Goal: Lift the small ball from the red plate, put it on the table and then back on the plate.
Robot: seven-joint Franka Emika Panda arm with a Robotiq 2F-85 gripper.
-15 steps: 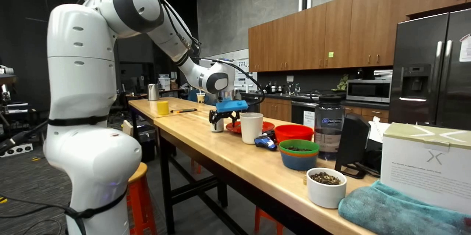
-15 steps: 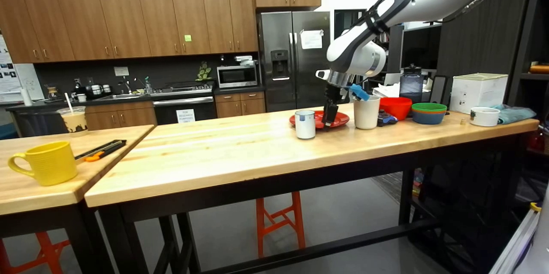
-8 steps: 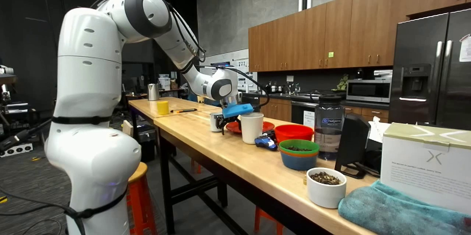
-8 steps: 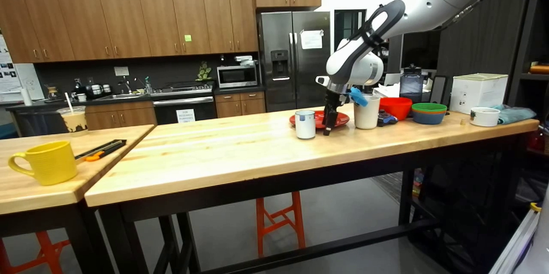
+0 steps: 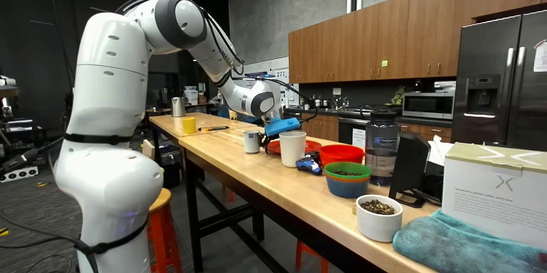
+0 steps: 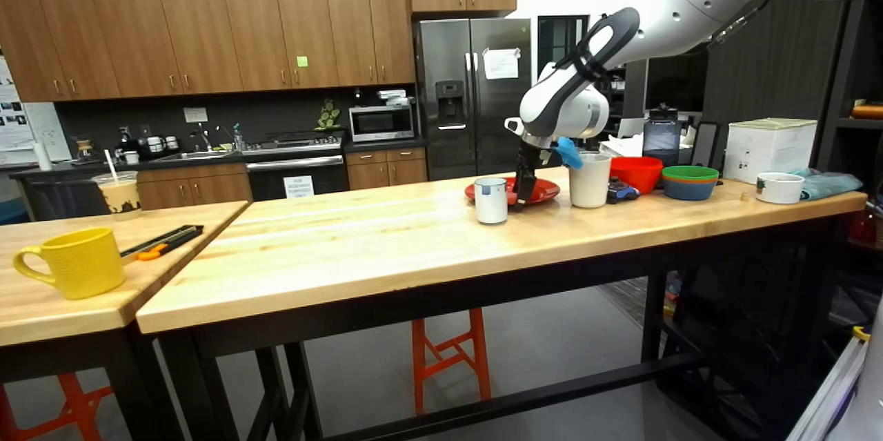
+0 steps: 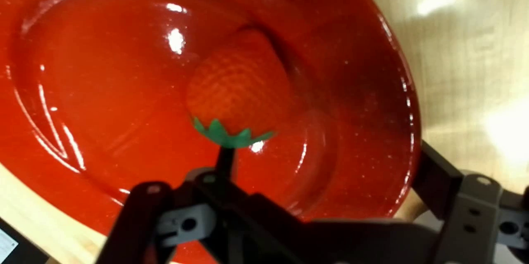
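2 cups (image 6: 590,182) beside red plate (image 7: 124,103)

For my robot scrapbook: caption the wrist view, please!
Green-leafed strawberry on a red plate, the open claw close by.

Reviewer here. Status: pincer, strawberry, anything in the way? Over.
Pincer open, low at plate. Strawberry on plate, ungripped. Small cup and tall cup near plate; might crowd sideways moves.
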